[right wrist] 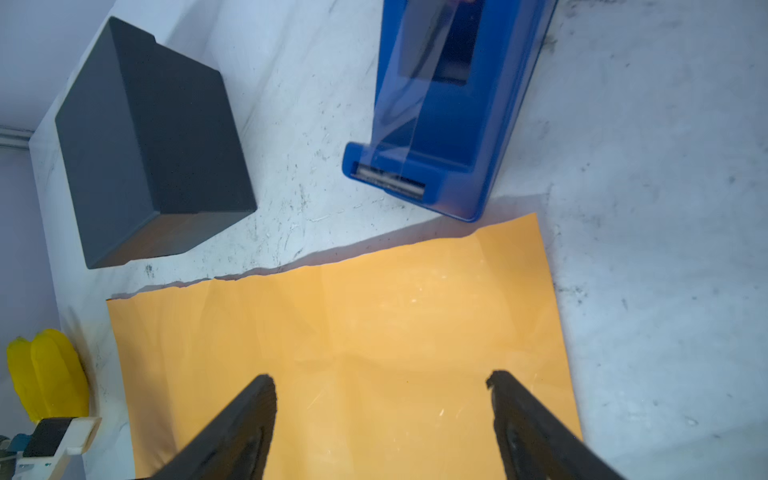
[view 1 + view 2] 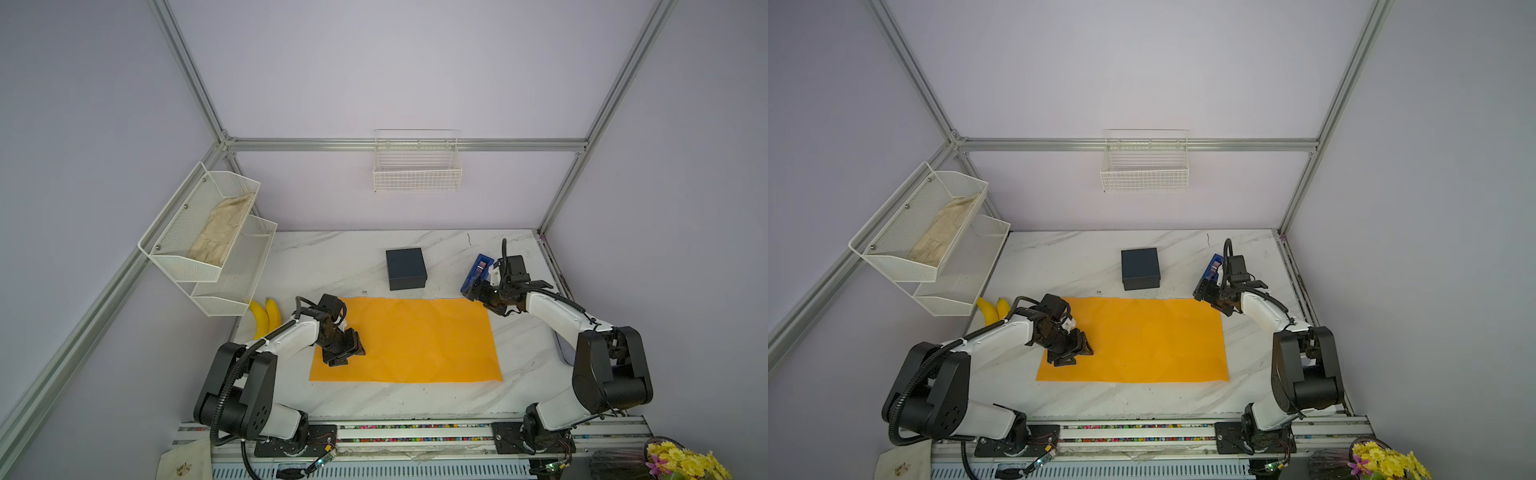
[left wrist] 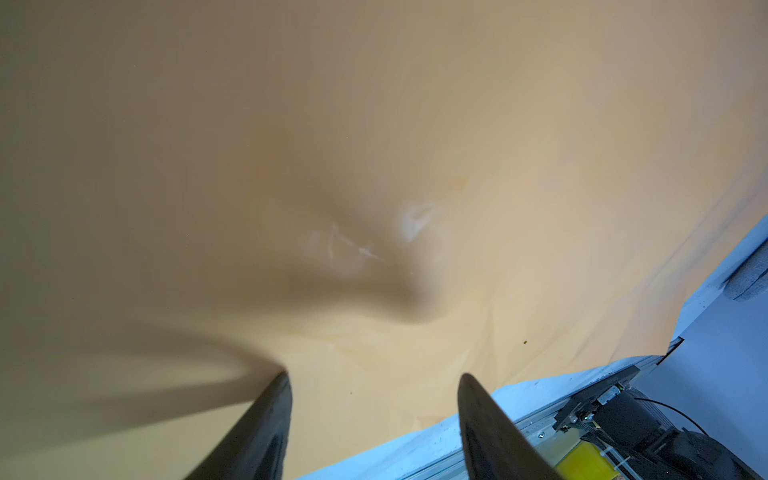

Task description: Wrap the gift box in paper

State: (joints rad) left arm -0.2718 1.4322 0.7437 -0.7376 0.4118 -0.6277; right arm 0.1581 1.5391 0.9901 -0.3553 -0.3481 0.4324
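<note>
One gift box [image 2: 406, 268] on marble table [image 2: 332, 257], just beyond far edge of one paper [image 2: 415, 340], not touching. One tape dispenser [image 2: 478, 272] near paper's far right corner. Two bananas [image 2: 264, 316] off left. Left gripper [image 3: 374, 375] spread, empty, over paper's left end. Right gripper [image 1: 380, 376] spread, empty, over far right corner.

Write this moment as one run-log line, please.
left tool: open, over paper | right tool: open, empty, above paper corner near tape dispenser | gift box: off paper, unwrapped

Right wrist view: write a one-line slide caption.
Open right gripper above the orange paper; gift box and tape dispenser beyond.
</note>
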